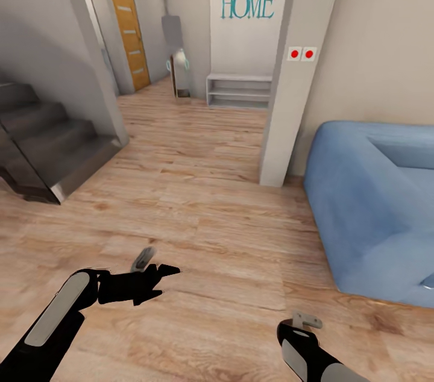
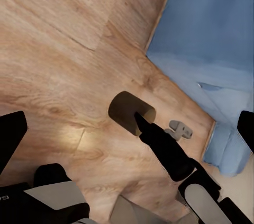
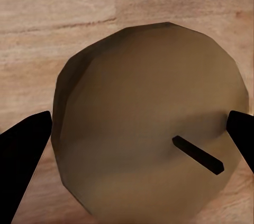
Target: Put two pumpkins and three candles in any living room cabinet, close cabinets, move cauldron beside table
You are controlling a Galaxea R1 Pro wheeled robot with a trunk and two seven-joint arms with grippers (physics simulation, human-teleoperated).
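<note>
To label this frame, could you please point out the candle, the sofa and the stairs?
candle (image 3: pixel 143 97): right wrist view, top face.
sofa (image 1: pixel 355 207): head view, near side.
stairs (image 1: pixel 66 156): head view, lower tread.

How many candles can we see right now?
1. The candle sits between the right gripper's fingers, above the wooden floor. Others may be elsewhere, out of view.

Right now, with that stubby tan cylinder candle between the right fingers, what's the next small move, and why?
Probably turn the base to look for the dark-brown cabinet, grip closed. The right gripper seems shut on the stubby tan cylinder candle, held above the wooden plank floor. Ahead are a hallway and a blue fabric sofa, with nowhere to stow it.
</note>
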